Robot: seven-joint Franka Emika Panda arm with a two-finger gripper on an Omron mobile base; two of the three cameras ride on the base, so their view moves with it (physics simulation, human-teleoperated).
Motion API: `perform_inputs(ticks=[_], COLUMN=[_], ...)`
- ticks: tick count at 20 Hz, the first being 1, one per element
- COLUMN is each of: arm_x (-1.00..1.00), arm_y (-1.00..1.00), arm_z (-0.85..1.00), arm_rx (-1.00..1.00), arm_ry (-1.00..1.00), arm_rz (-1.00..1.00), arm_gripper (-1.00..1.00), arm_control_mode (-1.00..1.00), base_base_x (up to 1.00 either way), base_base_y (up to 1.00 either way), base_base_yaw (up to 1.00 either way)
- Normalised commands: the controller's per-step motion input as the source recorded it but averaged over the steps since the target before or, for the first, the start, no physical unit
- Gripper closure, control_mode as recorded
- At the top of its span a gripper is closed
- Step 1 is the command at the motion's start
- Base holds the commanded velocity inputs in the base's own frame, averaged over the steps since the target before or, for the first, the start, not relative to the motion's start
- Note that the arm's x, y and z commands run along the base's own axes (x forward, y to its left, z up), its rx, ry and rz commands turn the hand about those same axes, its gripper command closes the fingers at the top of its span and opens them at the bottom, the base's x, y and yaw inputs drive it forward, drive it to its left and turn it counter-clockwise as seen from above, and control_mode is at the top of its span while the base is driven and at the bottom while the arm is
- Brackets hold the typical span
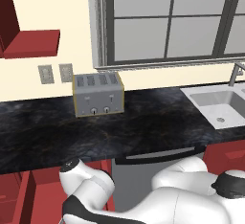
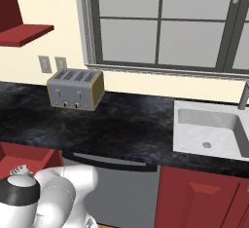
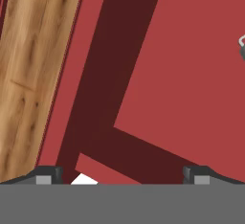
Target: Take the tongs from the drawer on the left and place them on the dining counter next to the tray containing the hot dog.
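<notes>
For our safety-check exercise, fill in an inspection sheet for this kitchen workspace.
Surface: black marbled counter, with the sink set into it.
Job's things: drawer, pulled open, its red inside below the gripper; tongs, likely the metal end in the drawer, at the right edge of the hand view.
Clutter: toaster by the wall.
Grippers: gripper open, holding nothing.
Cables: nothing seen.
Surroundings: sink, window, dishwasher front, wood floor.

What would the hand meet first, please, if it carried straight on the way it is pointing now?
Most likely the red bottom of the open drawer. The open hand faces it squarely, though how far off it lies is unclear.
</notes>
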Motion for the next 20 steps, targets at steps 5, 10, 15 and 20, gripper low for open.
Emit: perform_inputs(ticks=[5,10,15,20], arm_x=[0.26,0.34,0.3,0.2], arm_y=[-0.01,0.0,0.0,0.0], arm_z=[0.0,0.0,-0.01,-0.13], arm_rx=[0.0,0.0,0.0,0.0], arm_ry=[-0.02,0.0,0.0,-0.01], arm_rz=[0.1,0.14,0.14,0.14], arm_gripper=[-1.0,-1.0,-1.0,-1.0], arm_control_mode=[-1.0,-1.0,-1.0,-1.0], base_base_x=[0.0,0.0,0.0,0.0], base_base_y=[0.0,0.0,0.0,0.0], base_base_yaw=[0.0,0.0,0.0,0.0])
